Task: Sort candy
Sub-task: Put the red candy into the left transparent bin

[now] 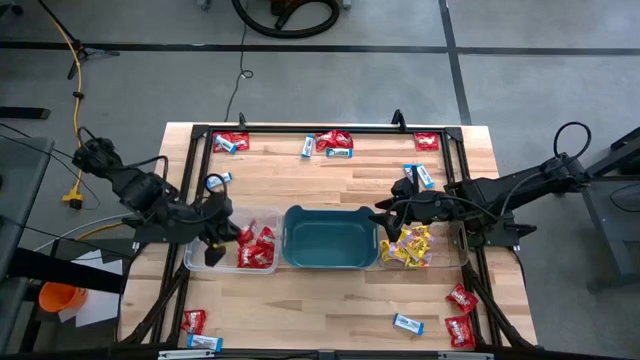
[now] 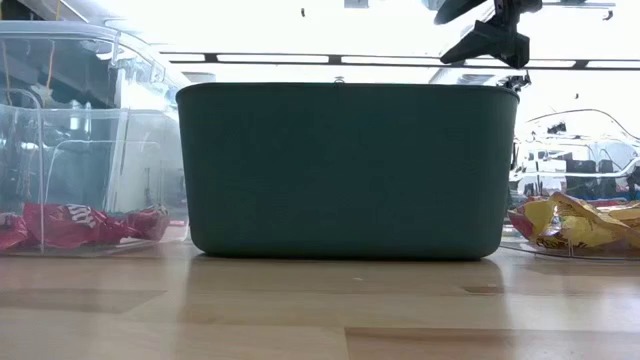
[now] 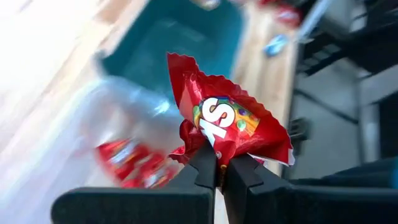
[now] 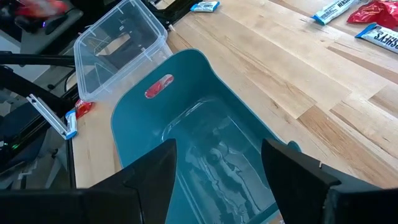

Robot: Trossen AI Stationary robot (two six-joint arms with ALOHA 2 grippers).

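In the left wrist view the clear bin (image 3: 118,143) and the red packets (image 3: 134,165) in it are smeared by blur, as is the teal tub (image 3: 180,43). The low view cuts off both clear bins at its sides, and the tub hides the desk behind it. Print on the blue-and-white packet (image 1: 407,323) near the desk's front edge is too small to read.

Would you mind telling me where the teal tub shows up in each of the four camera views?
High view: the teal tub sits centre, between two clear bins.
Low view: it fills the middle, side-on.
Left wrist view: blurred behind the red candy packet pinched in the left gripper.
Right wrist view: directly ahead, seen from above.
Shared landmark: the clear bin of red candy beside the tub.
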